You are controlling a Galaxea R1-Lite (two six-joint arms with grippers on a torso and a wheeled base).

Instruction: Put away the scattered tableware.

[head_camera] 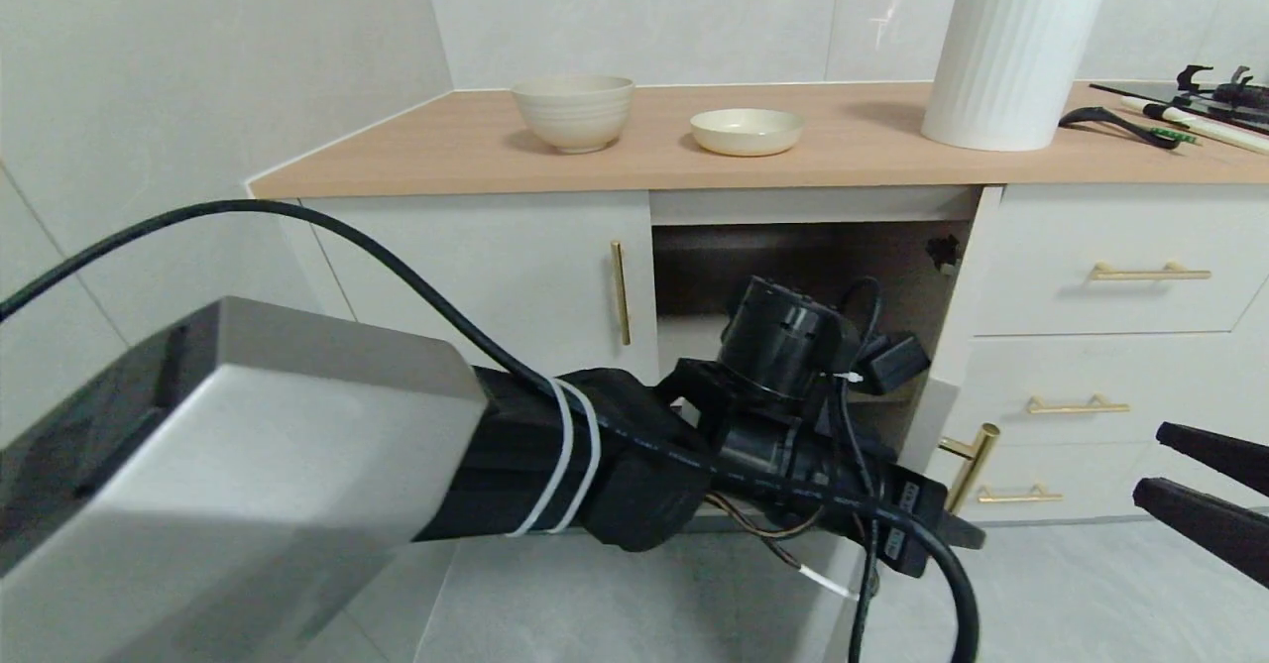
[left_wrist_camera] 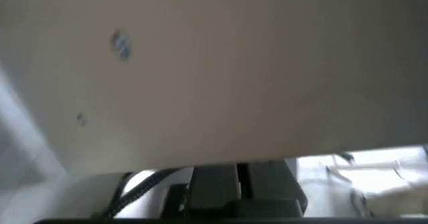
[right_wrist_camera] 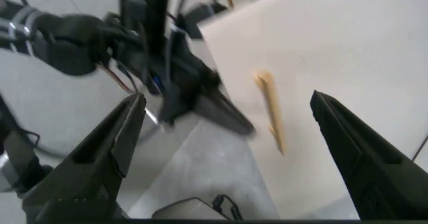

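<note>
Right claw (head_camera: 1150, 463) hangs released at the right edge of the head view, its two black fingers (head_camera: 1214, 450) spread well apart, low in front of the drawers (head_camera: 1120, 276). From its own wrist camera the open cupboard door (right_wrist_camera: 334, 63) and that door's gold handle (right_wrist_camera: 271, 110) sit between the spread fingers, farther off.

The left arm stretches across the front of the cupboard, and the left claw (head_camera: 957, 532) is down by the lower edge of the open door, just beside the gold handle. It is clenched, though the arm's housing and cables cover most of it. Its wrist camera looks close-up at a pale flat panel (left_wrist_camera: 214, 70).

The tableware is up on the wooden worktop (head_camera: 853, 153) - well above both claws. A cream ribbed bowl (head_camera: 573, 111) stands towards the left end, upright. A shallow cream dish (head_camera: 746, 131) sits to its right, apart from it. Further right stands a tall white ribbed canister (head_camera: 1011, 49). Beyond the canister lie a black ladle (head_camera: 1120, 126) and a cluster of long utensils (head_camera: 1205, 128), too small to tell apart.

Below the worktop, the left-hand cupboard door (head_camera: 496, 276) is shut, and the compartment beside it stands open, dark inside.
</note>
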